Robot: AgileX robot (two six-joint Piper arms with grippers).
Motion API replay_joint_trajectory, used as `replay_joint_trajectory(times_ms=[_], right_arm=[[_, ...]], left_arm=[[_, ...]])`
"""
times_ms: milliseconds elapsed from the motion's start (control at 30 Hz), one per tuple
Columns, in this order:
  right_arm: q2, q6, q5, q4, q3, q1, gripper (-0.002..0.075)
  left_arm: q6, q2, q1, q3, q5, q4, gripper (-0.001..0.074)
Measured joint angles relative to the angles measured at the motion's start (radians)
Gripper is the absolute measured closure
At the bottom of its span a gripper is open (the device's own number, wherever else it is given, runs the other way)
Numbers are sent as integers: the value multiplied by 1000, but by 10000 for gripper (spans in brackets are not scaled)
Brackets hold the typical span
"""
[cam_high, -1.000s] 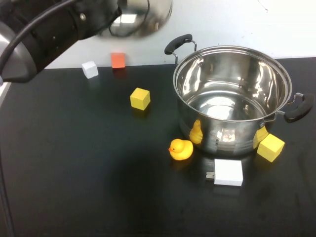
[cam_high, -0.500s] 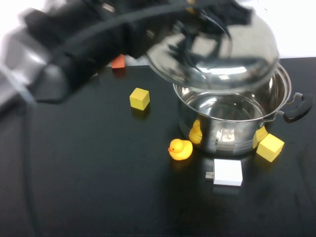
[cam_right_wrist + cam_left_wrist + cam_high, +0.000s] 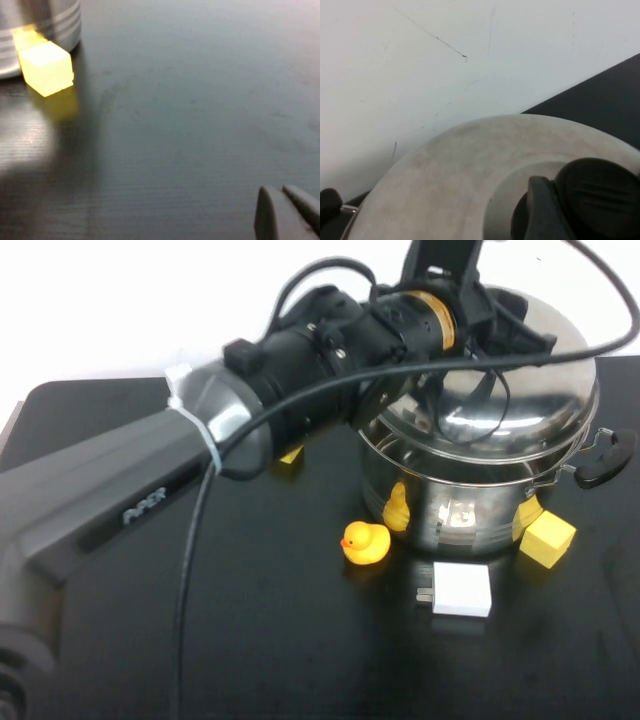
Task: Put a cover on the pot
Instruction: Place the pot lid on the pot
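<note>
Shiny steel pot (image 3: 470,505) sits at the high view's right. The left gripper (image 3: 470,315) holds the lid (image 3: 520,390) by its knob (image 3: 592,200), seen only close up. A duck (image 3: 366,542) and yellow cube (image 3: 548,538) sit nearby. The right gripper (image 3: 287,210) looks closed.

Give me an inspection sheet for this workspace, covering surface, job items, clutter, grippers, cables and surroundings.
Surface: black table, slightly glossy.
Job's things: pot upright; lid held over its mouth, tilted, not seated.
Clutter: rubber duck and white charger in front of the pot; yellow cube by its right side; another yellow cube partly hidden under the arm.
Grippers: left gripper over the pot, at the lid's black knob; right gripper low over bare table, fingers together.
Cables: black cable along the left arm.
Surroundings: white wall.
</note>
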Motion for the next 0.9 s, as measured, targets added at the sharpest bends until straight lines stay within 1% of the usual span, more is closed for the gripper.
replay_joint_trajectory(times_ms=[233, 433, 900], right_arm=[[0, 0, 0, 0, 0, 0, 728], [0, 0, 0, 0, 0, 0, 728], [0, 0, 0, 0, 0, 0, 728]], left_arm=[[-7, 37, 0, 0, 0, 27, 401], [-34, 67, 21, 0, -32, 27, 401], [-121, 72, 29, 0, -15, 35, 401]])
